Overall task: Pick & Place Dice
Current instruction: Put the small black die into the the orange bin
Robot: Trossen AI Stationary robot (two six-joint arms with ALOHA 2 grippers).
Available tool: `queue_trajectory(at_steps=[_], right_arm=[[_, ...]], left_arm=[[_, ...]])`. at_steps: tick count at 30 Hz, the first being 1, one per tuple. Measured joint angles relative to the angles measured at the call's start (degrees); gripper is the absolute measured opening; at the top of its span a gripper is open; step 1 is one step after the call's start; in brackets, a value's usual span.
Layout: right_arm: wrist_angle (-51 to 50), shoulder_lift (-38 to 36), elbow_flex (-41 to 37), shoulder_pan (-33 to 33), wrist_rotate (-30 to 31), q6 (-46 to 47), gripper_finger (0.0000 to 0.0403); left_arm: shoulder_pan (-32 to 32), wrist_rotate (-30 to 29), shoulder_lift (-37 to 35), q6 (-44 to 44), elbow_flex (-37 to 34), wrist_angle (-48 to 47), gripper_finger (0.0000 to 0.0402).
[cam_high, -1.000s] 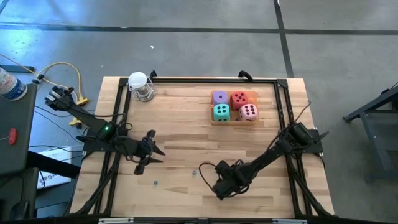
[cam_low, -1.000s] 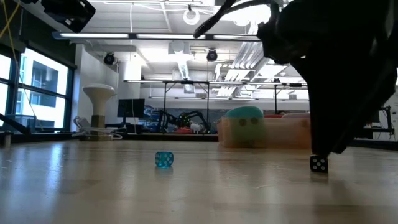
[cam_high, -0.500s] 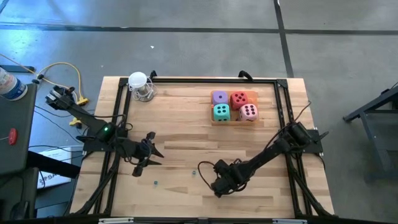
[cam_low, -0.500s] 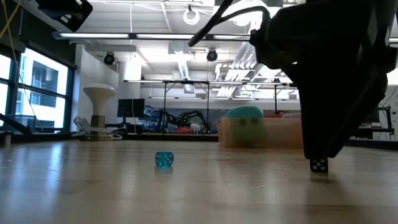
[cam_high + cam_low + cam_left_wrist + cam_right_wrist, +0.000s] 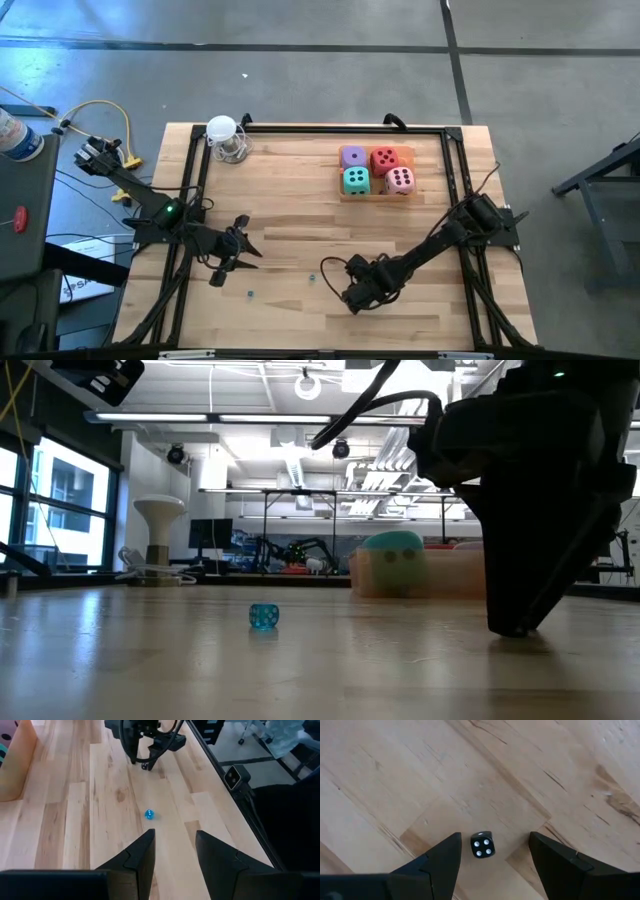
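- Dice first: the overhead view shows the four soft cubes packed in a two-by-two block at the far right part of the wooden table, the purple die and red die behind, the teal die and pink die in front, sitting on a shallow tan tray.
- From table height only the teal die and the tray's tan wall can be made out, far back; the others are hidden or blurred.
- The right gripper sits low at the near middle of the table, its fingers spread, nothing pinched between them.
- Its wrist camera shows what lies there: a tiny black die with white pips on the wood in the gap between the two fingers, touching neither (the low view hides it behind the dark gripper body).
- The left gripper hangs over the near left of the table, jaws apart and empty.
- Its wrist camera looks across at a tiny blue die lying on the boards ahead of the fingers, with the right gripper farther off; the low view shows the same die alone on the table.
- A white lamp-like object stands at the far left corner.
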Motion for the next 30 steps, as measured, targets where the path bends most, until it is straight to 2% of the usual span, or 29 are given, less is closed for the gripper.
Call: queue_trajectory(at_steps=[4, 8, 21, 30], right_arm=[[0.3, 0.0, 0.0, 0.0, -0.1, 0.0, 0.0226], [0.2, 0.1, -0.1, 0.0, -0.1, 0.0, 0.0201], [0.1, 0.3, -0.2, 0.1, 0.0, 0.1, 0.0039], [0.8, 0.1, -0.2, 1.2, 6.8, -1.7, 0.0037]], left_arm=[[0.0, 0.0, 0.0, 0.2, 0.0, 0.0, 0.0136], [0.3, 0.0, 0.0, 3.1, 0.0, 0.0, 0.0136], [2.5, 0.1, 0.0, 3.6, 0.0, 0.0, 0.0136], [2.5, 0.1, 0.0, 8.0, 0.0, 0.0, 0.0136]])
